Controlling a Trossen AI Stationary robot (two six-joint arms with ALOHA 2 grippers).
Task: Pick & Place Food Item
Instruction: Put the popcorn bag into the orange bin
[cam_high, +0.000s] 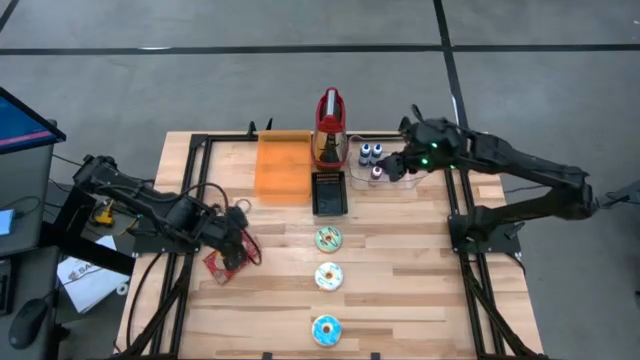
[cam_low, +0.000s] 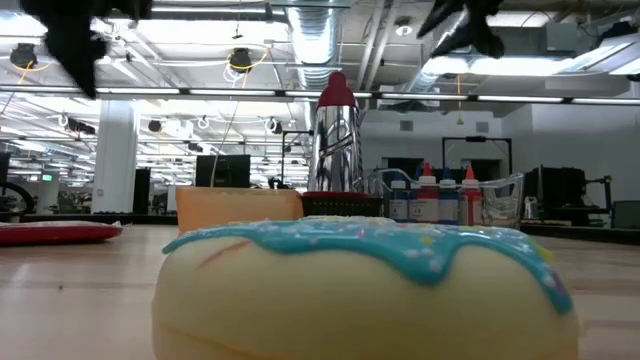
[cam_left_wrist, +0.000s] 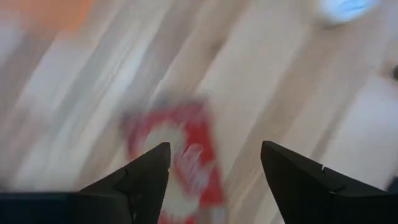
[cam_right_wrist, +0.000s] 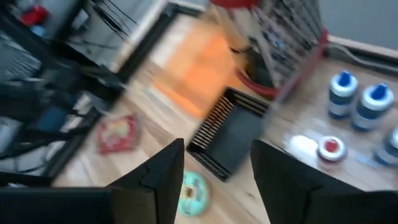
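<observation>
The food item, a flat red packet (cam_high: 216, 265) with a pale picture, lies flat on the wooden table near its left edge. It also shows in the left wrist view (cam_left_wrist: 180, 165), the right wrist view (cam_right_wrist: 117, 134) and the low view (cam_low: 55, 232). My left gripper (cam_high: 234, 246) hangs open just above it, pointing steeply down, its fingers (cam_left_wrist: 214, 168) apart and clear of the packet. My right gripper (cam_high: 392, 165) is open and raised at the far right, over the tray of small bottles, with nothing between its fingers (cam_right_wrist: 217, 165).
At the far middle stand an orange block (cam_high: 283, 165), a black slatted tray (cam_high: 329, 192) and a red-topped metal dispenser (cam_high: 330, 125). A clear tray of capped bottles (cam_high: 372, 155) sits beside them. Green (cam_high: 328, 238), white (cam_high: 328, 276) and blue (cam_high: 326, 329) iced donuts line the middle.
</observation>
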